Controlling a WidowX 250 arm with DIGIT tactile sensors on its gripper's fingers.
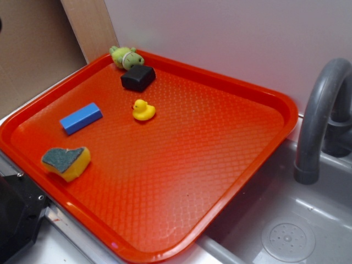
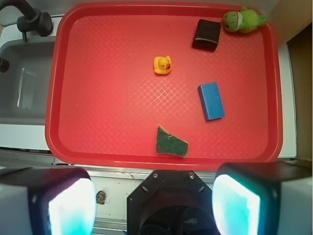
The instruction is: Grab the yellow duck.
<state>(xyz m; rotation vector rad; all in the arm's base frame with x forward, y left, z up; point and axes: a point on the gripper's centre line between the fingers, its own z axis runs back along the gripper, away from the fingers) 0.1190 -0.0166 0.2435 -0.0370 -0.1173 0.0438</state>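
Observation:
The yellow duck (image 1: 143,110) (image 2: 163,64) is tiny and bright yellow with an orange beak. It stands upright on the red tray (image 1: 290,108) (image 2: 51,122), toward the far middle. In the wrist view my gripper (image 2: 155,200) hangs high above the tray's near edge, well short of the duck. Its two pale-padded fingers (image 2: 73,203) stand wide apart with nothing between them, so it is open. The gripper does not show in the exterior view.
A black block (image 1: 138,77) (image 2: 206,34) and a green plush toy (image 1: 125,56) (image 2: 242,20) lie beyond the duck. A blue block (image 1: 81,118) (image 2: 211,101) and a yellow sponge (image 1: 66,162) (image 2: 171,142) lie nearer. A grey sink (image 1: 286,231) with faucet (image 1: 322,110) adjoins the tray.

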